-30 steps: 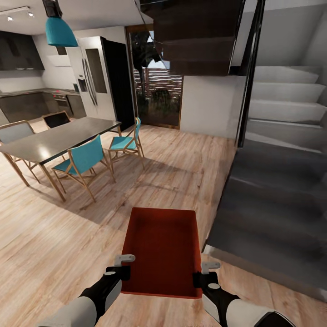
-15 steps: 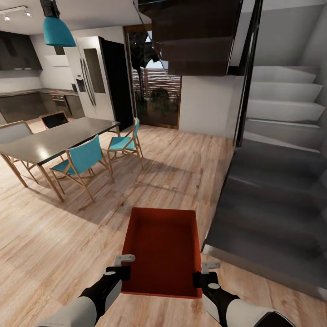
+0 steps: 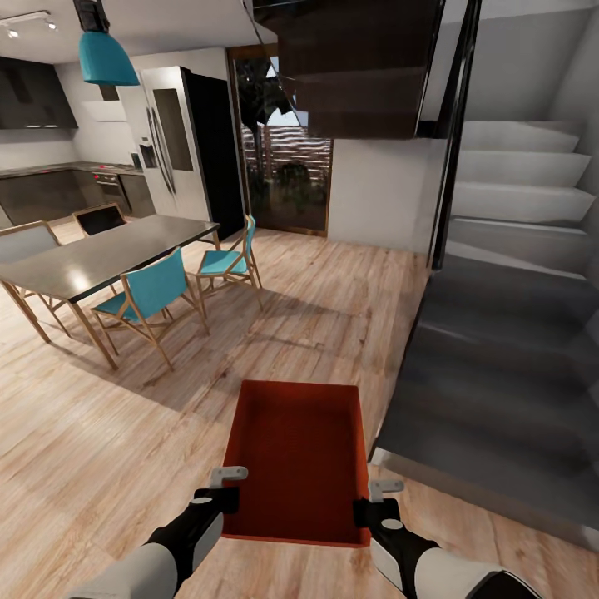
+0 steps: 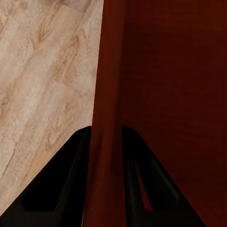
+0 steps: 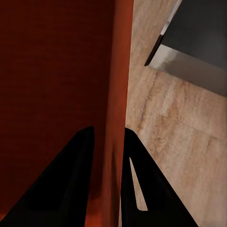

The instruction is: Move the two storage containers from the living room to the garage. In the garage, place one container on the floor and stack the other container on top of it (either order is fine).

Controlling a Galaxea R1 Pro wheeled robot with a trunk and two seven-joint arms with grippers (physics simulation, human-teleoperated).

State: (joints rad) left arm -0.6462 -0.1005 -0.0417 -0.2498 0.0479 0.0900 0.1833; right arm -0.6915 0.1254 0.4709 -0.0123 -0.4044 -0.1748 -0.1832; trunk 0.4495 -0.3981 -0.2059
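Storage container (image 3: 298, 459) at lower centre of head view, held above wood floor (image 3: 100, 441). Left gripper (image 3: 223, 492) fingers clamp its left wall; right gripper (image 3: 372, 499) fingers clamp right wall. Second container out of sight. Stairs (image 3: 507, 333) cut off at right. Nothing shifted since half-second-earlier frame.

The storage container (image 3: 298, 457) sits partly behind the left gripper (image 3: 223, 492) and the right gripper (image 3: 366, 501), so its wall there is covered. In both wrist views the container (image 4: 165, 94) runs past the frame edges. The dining table (image 3: 91, 258) is cut by the left edge, the staircase (image 3: 507, 349) by the right. The pendant lamp (image 3: 106, 56) loses its top. Beyond the glass door (image 3: 287, 166), the foliage is dim but visible.
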